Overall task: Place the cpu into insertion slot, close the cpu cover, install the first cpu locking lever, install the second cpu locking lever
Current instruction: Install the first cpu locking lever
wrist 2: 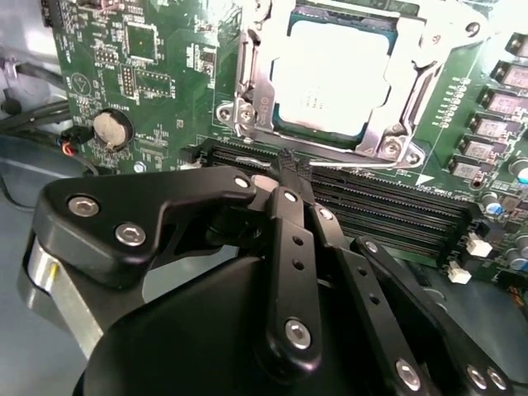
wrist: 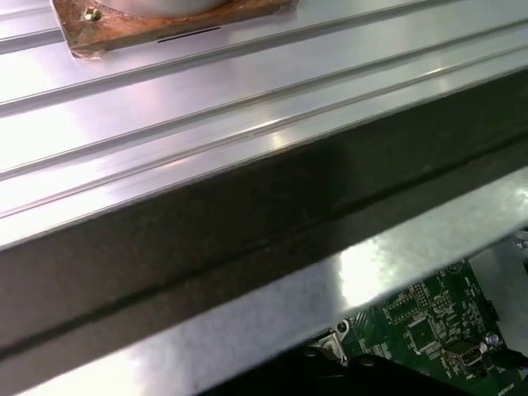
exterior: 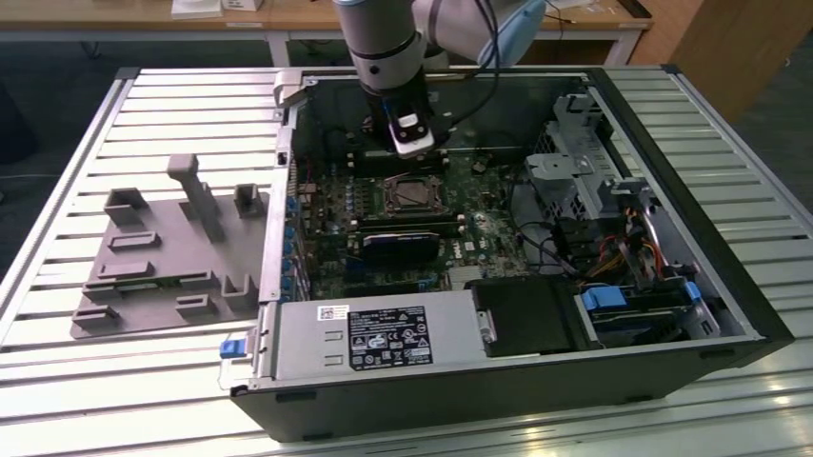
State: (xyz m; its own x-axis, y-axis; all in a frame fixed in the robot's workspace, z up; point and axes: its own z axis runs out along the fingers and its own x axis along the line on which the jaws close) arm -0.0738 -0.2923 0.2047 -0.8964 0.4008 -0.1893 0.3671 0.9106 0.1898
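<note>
Well along, by the look of things. Already done: seating the chip (wrist 2: 330,78) flat in the socket (exterior: 409,193), on the green board (wrist 2: 148,91) inside the computer case (exterior: 711,286). Also done, seemingly: lowering the metal cover (wrist 2: 250,82) over the socket, framing the chip's grey face through its window.

Harder to judge: the locking levers. Along one edge of the socket, a thin rod (wrist 2: 388,164) lying low against the cover. Hooked down or not, cannot tell, so possibly left to do.

Hovering just beside the socket, over the long memory slots (wrist 2: 396,206): the gripper (wrist 2: 280,175), black fingers drawn together on nothing, touching neither cover nor chip. In the exterior view, hanging from the arm (exterior: 381,38) just beyond the socket.
</note>
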